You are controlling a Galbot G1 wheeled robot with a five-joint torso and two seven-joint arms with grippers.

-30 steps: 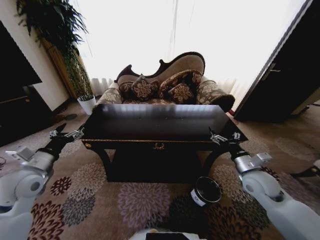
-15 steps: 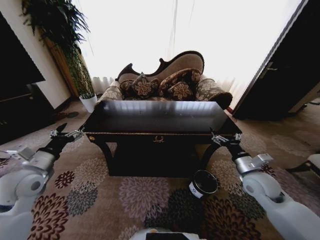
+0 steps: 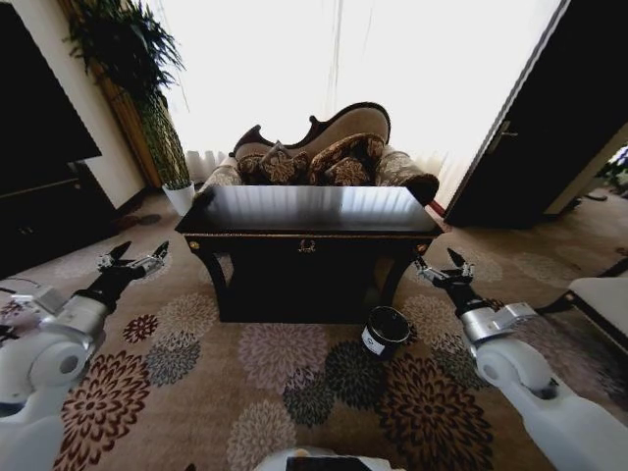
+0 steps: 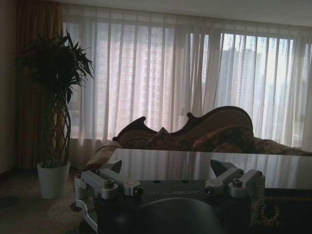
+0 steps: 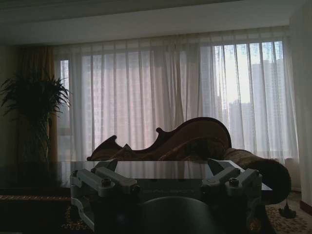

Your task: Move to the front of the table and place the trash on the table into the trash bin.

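Note:
The nearly black table stands straight ahead on the patterned carpet, its glossy top mirroring the bright window. The trash is out of view; I make out nothing on the shiny top. The small dark trash bin, with a white label, sits on the carpet by the table's front right leg. My left gripper is held out low at the left, open and empty. My right gripper is open and empty at the right, just above and right of the bin. The wrist views show the left gripper and the right gripper facing the table.
A carved sofa with cushions stands behind the table. A white plant pot and a tall plant are at the back left, a dark cabinet at the left, a dark door at the right, and a white bench at the right edge.
The whole picture has shifted: the table and bin now look smaller and farther off, so the camera has moved. Both arms keep the same open pose.

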